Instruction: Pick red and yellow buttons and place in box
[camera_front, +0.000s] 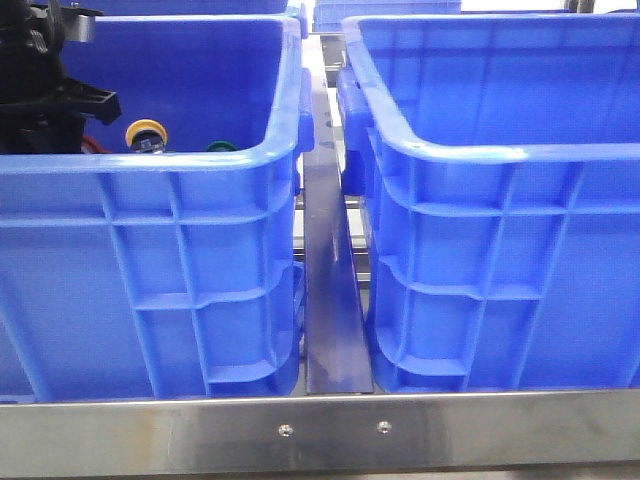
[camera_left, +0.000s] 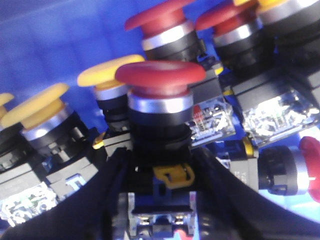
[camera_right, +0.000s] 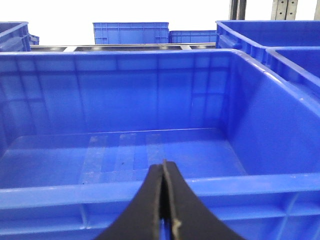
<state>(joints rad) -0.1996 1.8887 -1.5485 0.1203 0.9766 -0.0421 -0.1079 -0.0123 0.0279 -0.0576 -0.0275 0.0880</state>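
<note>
In the left wrist view my left gripper (camera_left: 160, 157) is closed around the dark body of a red button (camera_left: 160, 76), one finger on each side. The button stands upright among several other red buttons (camera_left: 159, 22) and yellow buttons (camera_left: 111, 70). In the front view the left arm (camera_front: 45, 90) reaches down into the left blue crate (camera_front: 150, 160), where one yellow button (camera_front: 146, 134) shows over the rim. The right blue box (camera_front: 480, 152) is empty. My right gripper (camera_right: 163, 172) is shut and empty, just before the near rim of that empty box (camera_right: 100, 186). It is out of the front view.
A green-capped button (camera_front: 220, 147) peeks over the left crate's rim. A metal rail (camera_front: 330, 290) runs between the two crates, and a steel bar (camera_front: 330, 430) crosses the front. More blue crates (camera_right: 131, 32) stand behind.
</note>
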